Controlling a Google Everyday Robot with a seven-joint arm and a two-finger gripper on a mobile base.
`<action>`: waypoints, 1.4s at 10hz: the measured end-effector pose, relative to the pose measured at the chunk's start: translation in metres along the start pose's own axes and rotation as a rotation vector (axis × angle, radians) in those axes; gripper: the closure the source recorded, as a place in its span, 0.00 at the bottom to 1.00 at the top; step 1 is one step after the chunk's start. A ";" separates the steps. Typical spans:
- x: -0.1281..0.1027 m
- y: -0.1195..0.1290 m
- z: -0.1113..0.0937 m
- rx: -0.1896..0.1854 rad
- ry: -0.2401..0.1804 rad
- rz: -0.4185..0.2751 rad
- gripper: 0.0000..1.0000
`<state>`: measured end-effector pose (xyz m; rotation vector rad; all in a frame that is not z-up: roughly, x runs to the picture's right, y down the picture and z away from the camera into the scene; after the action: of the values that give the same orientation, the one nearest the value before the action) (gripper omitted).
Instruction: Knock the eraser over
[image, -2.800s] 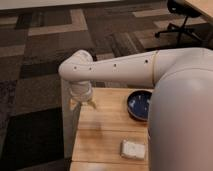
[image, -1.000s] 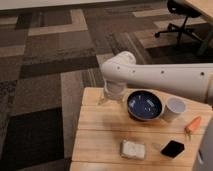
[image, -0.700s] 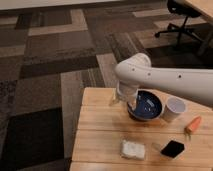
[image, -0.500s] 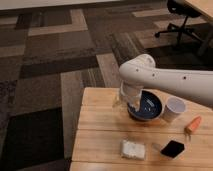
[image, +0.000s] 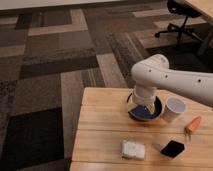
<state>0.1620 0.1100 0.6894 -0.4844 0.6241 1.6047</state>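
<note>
Eraser (image: 173, 148) sits near the front edge of the table (image: 100, 131), toward the right. It's just beside the white pad (image: 133, 149) with a small gap between them, and the carrot (image: 192, 125) is a bit behind it. The tool (image: 136, 104) hangs over the blue bowl (image: 153, 115) further back. It's partly open, with the fingers in view. So the step in hand looks like the approach, with no contact yet. To do it well, I'd lift clear of the bowl rim first, then come forward through the strip of bare wood between bowl and pad. Drop low beside the eraser and give it a short sideways nudge rather than a big swipe. Watch the front edge, because a push straight forward would probably send it off onto the carpet (image: 60, 75). Pushing right along the plank seems safer, though the table's right end is cut off, so I can't say how much room is there. The cup (image: 175, 109) stands just beside the bowl under the arm, so keep the forearm high. The left third of the table is bare wood, so that's where I'd back out.
</note>
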 end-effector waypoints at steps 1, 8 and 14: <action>0.000 0.000 0.000 0.000 0.000 0.000 0.35; 0.027 -0.013 0.010 0.036 0.008 -0.063 0.35; 0.063 -0.045 0.027 0.015 0.020 -0.083 0.35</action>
<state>0.1996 0.1782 0.6652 -0.5102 0.6231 1.5178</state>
